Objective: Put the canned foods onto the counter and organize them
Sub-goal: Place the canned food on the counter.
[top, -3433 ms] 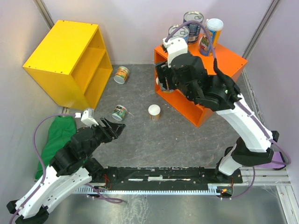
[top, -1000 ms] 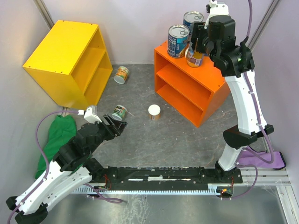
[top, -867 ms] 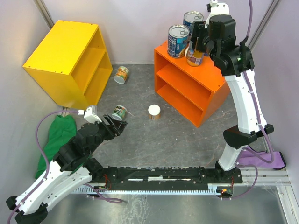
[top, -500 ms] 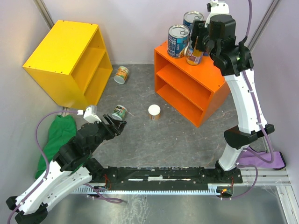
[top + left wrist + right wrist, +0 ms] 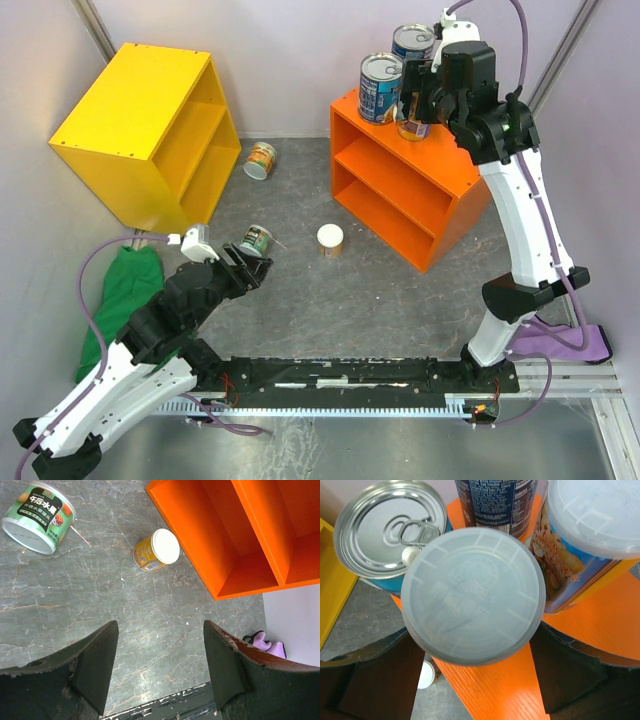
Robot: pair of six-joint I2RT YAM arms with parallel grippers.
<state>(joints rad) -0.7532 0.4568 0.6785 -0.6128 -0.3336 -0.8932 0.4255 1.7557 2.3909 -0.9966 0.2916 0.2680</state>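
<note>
Now: four cans stand bunched at the far left corner of the flat top of the orange counter (image 5: 470, 135). In the middle we note a tall pale-lidded can (image 5: 472, 595), upright. A silver-topped tin (image 5: 390, 527) is just beside it on the left, a second blue tin (image 5: 495, 500) stands behind, and another tall white-lidded can (image 5: 590, 530) is close on the right.

The right claw (image 5: 415, 100) reaches in from the side at the pale-lidded can, its dark fingers (image 5: 370, 680) on either side. The lid hides the contact, so we cannot tell whether the claw grips the can or stands clear of it.

Three more cans are on the grey floor (image 5: 380, 300). A small yellow can (image 5: 156, 550) with a white lid sits near the counter's open front. A green-labelled can (image 5: 37, 515) lies on its side further left. A third can (image 5: 260, 160) lies on its side between the counter and the yellow cabinet (image 5: 140, 130).

The left claw (image 5: 159, 630) is spread wide and holds nothing. It hovers well above the floor, near the green-labelled can. A green cloth (image 5: 120, 300) lies beside the left arm.
</note>
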